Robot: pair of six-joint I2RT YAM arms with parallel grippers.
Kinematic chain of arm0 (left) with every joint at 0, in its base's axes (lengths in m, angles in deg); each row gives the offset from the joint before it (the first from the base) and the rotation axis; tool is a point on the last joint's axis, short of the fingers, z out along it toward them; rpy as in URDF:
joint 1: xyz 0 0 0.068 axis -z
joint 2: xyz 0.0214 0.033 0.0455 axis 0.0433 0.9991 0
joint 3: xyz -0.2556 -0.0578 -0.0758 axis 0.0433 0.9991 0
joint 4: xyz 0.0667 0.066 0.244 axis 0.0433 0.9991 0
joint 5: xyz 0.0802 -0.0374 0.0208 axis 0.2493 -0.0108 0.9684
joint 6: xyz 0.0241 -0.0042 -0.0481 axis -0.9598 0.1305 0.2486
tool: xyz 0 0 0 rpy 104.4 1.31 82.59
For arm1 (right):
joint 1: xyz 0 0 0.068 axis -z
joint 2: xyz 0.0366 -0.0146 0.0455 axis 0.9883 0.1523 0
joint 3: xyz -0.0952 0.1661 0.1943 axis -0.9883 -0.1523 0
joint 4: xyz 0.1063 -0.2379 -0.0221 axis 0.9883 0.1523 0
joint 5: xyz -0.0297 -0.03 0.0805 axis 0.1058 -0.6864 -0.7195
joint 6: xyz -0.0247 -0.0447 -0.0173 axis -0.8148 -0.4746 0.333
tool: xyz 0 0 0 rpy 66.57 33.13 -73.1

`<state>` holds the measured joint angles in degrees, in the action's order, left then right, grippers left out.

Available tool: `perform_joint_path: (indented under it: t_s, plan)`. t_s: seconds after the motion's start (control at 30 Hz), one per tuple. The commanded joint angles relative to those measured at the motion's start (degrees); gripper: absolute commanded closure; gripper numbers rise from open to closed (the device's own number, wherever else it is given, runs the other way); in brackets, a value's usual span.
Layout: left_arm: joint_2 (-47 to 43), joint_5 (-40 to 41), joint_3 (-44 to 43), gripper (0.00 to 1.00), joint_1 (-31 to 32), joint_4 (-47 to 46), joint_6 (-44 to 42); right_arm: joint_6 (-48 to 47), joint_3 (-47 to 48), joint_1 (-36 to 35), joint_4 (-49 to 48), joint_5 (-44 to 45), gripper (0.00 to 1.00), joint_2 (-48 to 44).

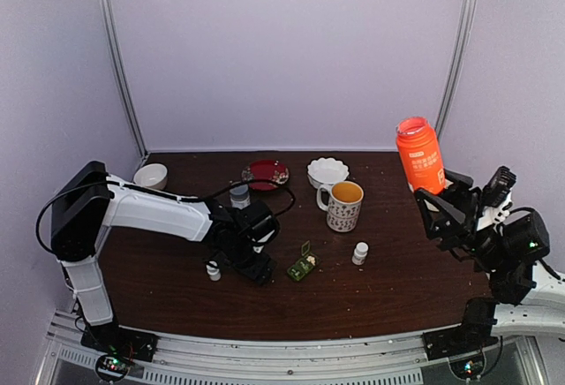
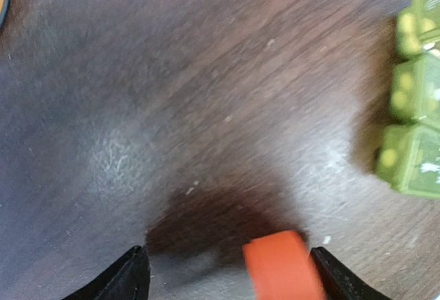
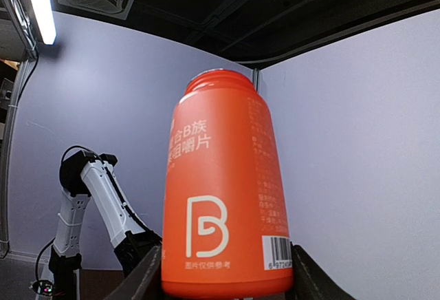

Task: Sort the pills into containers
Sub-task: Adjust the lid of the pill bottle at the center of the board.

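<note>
The dark-green pill box [image 1: 302, 267] lies at the table's middle front with one lid up. Its compartments also show at the right edge of the left wrist view [image 2: 416, 128]. My left gripper [image 1: 258, 267] is low over the table just left of the box. Its jaws [image 2: 230, 276] stand wide apart, and a blurred orange piece [image 2: 282, 267] sits against the right finger only. A few tiny white specks [image 2: 327, 239] lie on the wood; I cannot tell if they are pills. My right gripper [image 1: 439, 192] is shut on a tall orange bottle [image 1: 420, 155] and holds it upright in the air [image 3: 223, 197].
A patterned mug [image 1: 342, 206] stands behind the box. Small white capped bottles stand at the left [image 1: 214, 270] and right [image 1: 360, 252]. White bowls [image 1: 151, 176] [image 1: 327, 171], a red plate [image 1: 266, 173] and a grey cup [image 1: 239, 194] are at the back.
</note>
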<state>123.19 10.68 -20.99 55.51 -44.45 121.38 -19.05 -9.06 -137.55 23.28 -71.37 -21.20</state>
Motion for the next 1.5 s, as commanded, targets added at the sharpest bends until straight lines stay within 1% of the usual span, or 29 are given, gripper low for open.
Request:
perform_joint_path:
  t_s: [0.0,0.2,0.27,0.33,0.53,0.6,0.67,0.87,1.0,1.2,1.23,1.27,1.3,1.37,1.43,1.47]
  plan:
    - [0.03,2.90,-3.50,0.18,1.50,1.63,0.10,0.03,0.83,-0.01,0.06,1.23,1.00,-0.08]
    - [-1.84,4.52,-4.03,0.18,2.10,1.64,0.13,0.00,1.17,-0.03,0.80,0.77,1.00,0.03]
    - [-2.37,5.34,-4.07,0.21,2.06,1.74,0.22,-0.03,1.40,-0.02,1.34,0.63,1.00,0.00]
    - [-2.66,5.88,-4.05,0.26,2.03,1.93,0.43,-0.13,1.67,-0.03,1.87,0.50,1.00,0.00]
    - [-4.43,7.40,-3.06,0.51,2.01,1.99,1.50,-0.14,1.72,-0.02,2.17,0.43,1.00,-0.01]
    - [-5.25,7.59,-2.55,0.57,1.93,1.85,1.82,0.00,1.72,-0.01,2.15,0.41,1.00,0.23]
    - [-6.24,7.34,-1.85,0.61,1.64,1.33,2.12,0.05,1.80,-0.02,2.04,0.26,1.00,0.59]
    - [-7.18,4.08,2.36,0.66,-0.84,-3.33,2.43,0.54,2.39,-0.02,1.82,-0.08,1.00,1.52]
    - [-6.88,2.11,3.55,0.70,-2.27,-5.74,2.10,0.71,2.59,-0.02,2.17,-0.22,1.00,1.60]
    - [-6.69,2.05,4.09,0.71,-2.58,-5.12,2.24,0.60,2.73,-0.02,2.91,0.04,1.00,1.40]
    - [-6.85,1.95,4.10,0.70,-2.64,-4.83,2.10,0.55,2.81,-0.02,2.95,0.11,1.00,1.40]
    - [-7.16,1.52,4.22,0.65,-2.60,-4.72,1.96,0.52,2.85,-0.02,3.05,0.14,1.00,1.52]
    - [-7.84,1.01,4.38,0.56,-2.62,-4.68,1.79,0.54,2.94,-0.02,3.09,0.10,1.00,1.64]
    - [-8.61,1.05,4.62,0.27,-2.29,-3.59,1.79,0.60,3.08,-0.02,3.18,-0.03,1.00,1.88]
    - [-8.28,3.08,3.83,0.04,-1.56,-0.82,2.27,0.60,3.10,-0.02,3.19,-0.11,1.00,2.06]
    - [-7.81,4.52,3.26,0.03,-1.13,0.45,2.52,0.60,3.05,-0.02,3.12,-0.09,1.00,2.14]
